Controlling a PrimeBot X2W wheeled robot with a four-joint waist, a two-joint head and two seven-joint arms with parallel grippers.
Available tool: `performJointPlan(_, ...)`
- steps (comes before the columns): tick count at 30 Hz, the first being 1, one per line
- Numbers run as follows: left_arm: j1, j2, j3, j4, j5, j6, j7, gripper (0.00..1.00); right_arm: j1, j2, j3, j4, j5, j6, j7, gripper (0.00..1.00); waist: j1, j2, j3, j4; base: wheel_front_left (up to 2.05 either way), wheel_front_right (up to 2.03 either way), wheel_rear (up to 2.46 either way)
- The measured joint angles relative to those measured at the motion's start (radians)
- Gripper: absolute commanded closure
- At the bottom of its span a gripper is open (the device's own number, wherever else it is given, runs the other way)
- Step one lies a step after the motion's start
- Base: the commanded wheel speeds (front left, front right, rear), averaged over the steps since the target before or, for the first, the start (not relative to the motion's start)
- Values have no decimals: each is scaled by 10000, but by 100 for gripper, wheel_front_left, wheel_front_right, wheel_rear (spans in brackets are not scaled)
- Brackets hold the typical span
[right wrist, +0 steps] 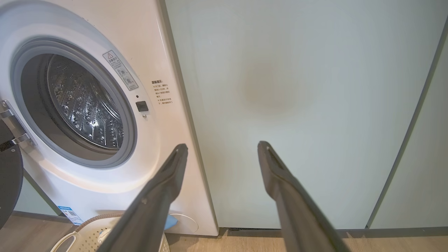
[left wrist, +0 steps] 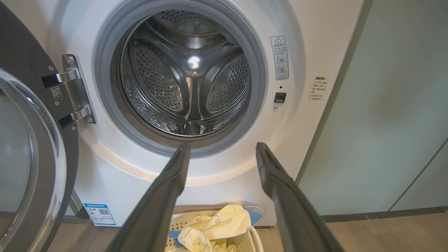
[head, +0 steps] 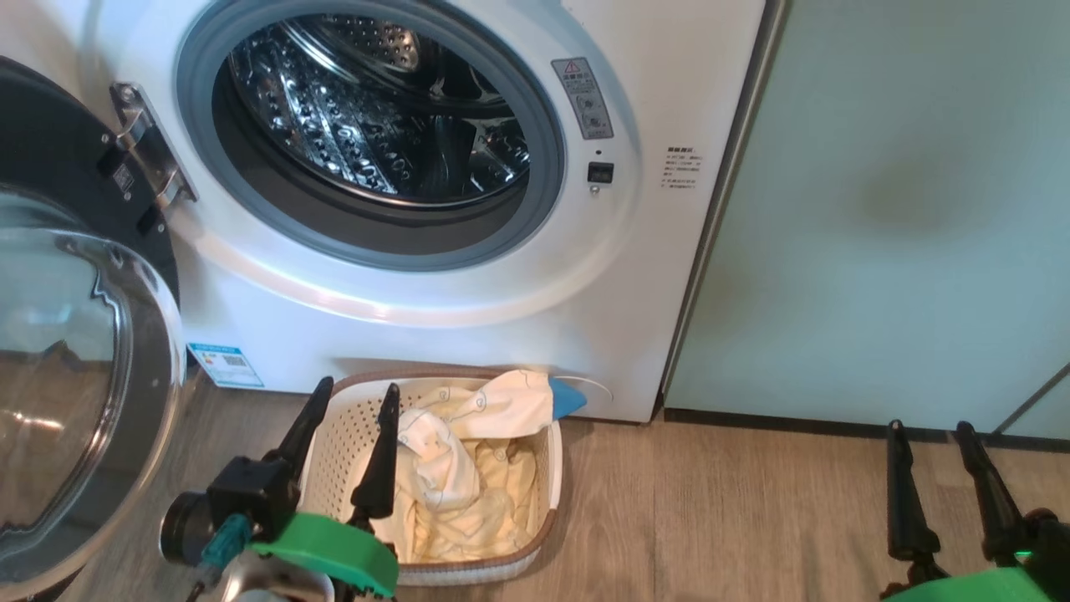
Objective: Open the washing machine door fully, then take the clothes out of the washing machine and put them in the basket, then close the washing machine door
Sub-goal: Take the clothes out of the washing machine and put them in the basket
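Since the pale yellow bear-print clothes [head: 468, 468] lie in the cream perforated basket [head: 512, 570] before the big white washing machine [head: 468, 309], I'd close next — its round black-rimmed glass door [head: 75, 359] stands open just left of the empty, parted fingers [head: 380, 451] of my left gripper [head: 358, 389], the nearer arm.

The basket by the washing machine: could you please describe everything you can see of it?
The basket is a rectangular cream-white plastic tub with perforated walls and a brown rim. It stands upright on the wood-look floor, right in front of the washing machine. Pale yellow clothes fill it, with one fold and a blue part draped over its far rim.
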Motion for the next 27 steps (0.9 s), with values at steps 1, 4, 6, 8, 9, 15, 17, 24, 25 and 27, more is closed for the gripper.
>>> performJointPlan(1, 12, 0, -4, -2, 0, 19, 36, 0, 28, 0, -8, 2, 2, 0, 0, 0, 0, 0, -43, -12, 0, 0, 0)
performJointPlan(4, 18, 21, -4, -33, -15, 36, 84, 0, 157, 8, -6, 8, 38, 0, 0, 0, 0, 0, -127, -58, 0, 0, 0)
performJointPlan(6, 60, 42, -4, -38, -15, 42, 84, 0, 168, 15, -4, 13, 84, 0, 0, 0, 1, 0, -160, -90, 0, 0, 0)
performJointPlan(8, 173, 52, -6, -46, -17, 50, 86, 0, 168, 17, 0, 12, 84, 0, 0, 0, 1, 0, -178, -116, 0, 0, 0)
performJointPlan(9, 219, 54, -6, -46, -27, 52, 88, 0, 168, 19, -2, 13, 84, 0, 0, 0, 1, 0, -189, -127, 0, 0, 0)
performJointPlan(15, 236, 61, -12, -54, -100, 127, 159, 0, 169, 21, -23, 12, 84, 0, 0, 0, 1, -1, -202, -157, 0, 0, 0)
performJointPlan(17, 236, 69, -13, -54, -100, 167, 159, 0, 169, 21, -23, 12, 84, 0, 0, 0, 1, -1, -203, -163, 0, 0, 0)
performJointPlan(24, 234, 84, -31, -54, -100, 226, 161, 0, 169, 21, -21, 12, 84, 0, 0, 0, 1, -1, -192, -157, 0, 0, 0)
performJointPlan(25, 234, 88, -35, -54, -100, 234, 161, 0, 169, 21, -23, 12, 84, 0, 0, 0, 1, -1, -190, -154, 0, 0, 0)
performJointPlan(27, 234, 104, -40, -52, -100, 305, 173, 0, 169, 21, -23, 15, 84, 0, 0, 0, 1, -1, -185, -149, 0, 0, 0)
